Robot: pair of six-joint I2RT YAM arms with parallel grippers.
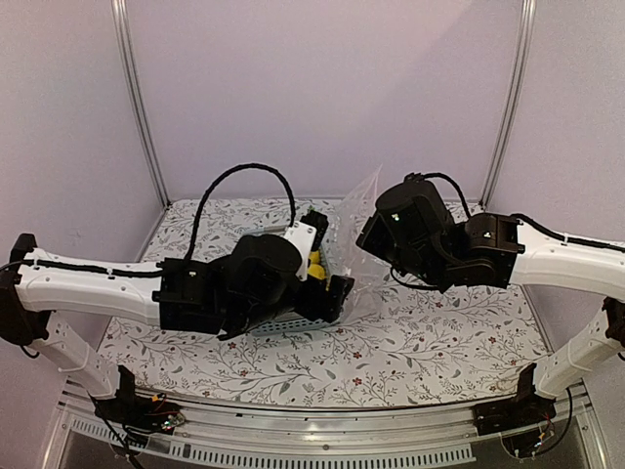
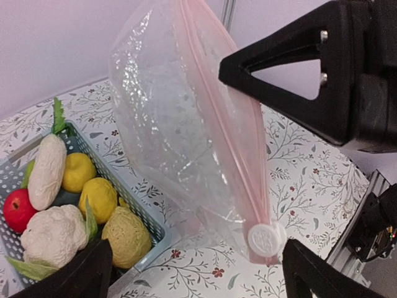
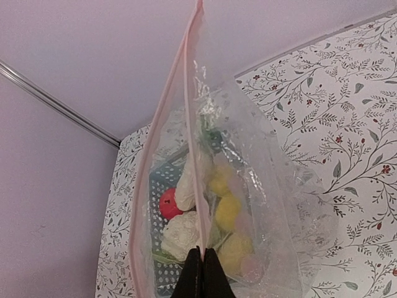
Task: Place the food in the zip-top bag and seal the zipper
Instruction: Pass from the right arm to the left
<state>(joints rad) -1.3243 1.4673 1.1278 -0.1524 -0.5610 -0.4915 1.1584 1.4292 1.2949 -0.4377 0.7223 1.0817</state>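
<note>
The zip-top bag (image 2: 180, 130) hangs in the air, crinkly and clear, with nothing inside it. Its zipper (image 2: 226, 124) is a pink strip with a white round slider (image 2: 267, 239) at the low end. My right gripper (image 3: 201, 268) is shut on the zipper strip and holds the bag up; it also shows in the top view (image 1: 366, 234). The food lies in the light-blue basket (image 2: 144, 215): yellow lemons (image 2: 98, 198), a red tomato (image 2: 18, 209), white cauliflower (image 2: 54, 233) and a radish (image 2: 46, 171). My left gripper (image 2: 198, 279) is open and empty, over the basket's corner and beside the bag.
The flowered tablecloth (image 1: 410, 342) covers the table. Metal frame posts (image 1: 139, 98) stand at the back corners against the wall. The table's front rail (image 1: 322, 425) runs along the near edge. Both arms meet near the table's middle.
</note>
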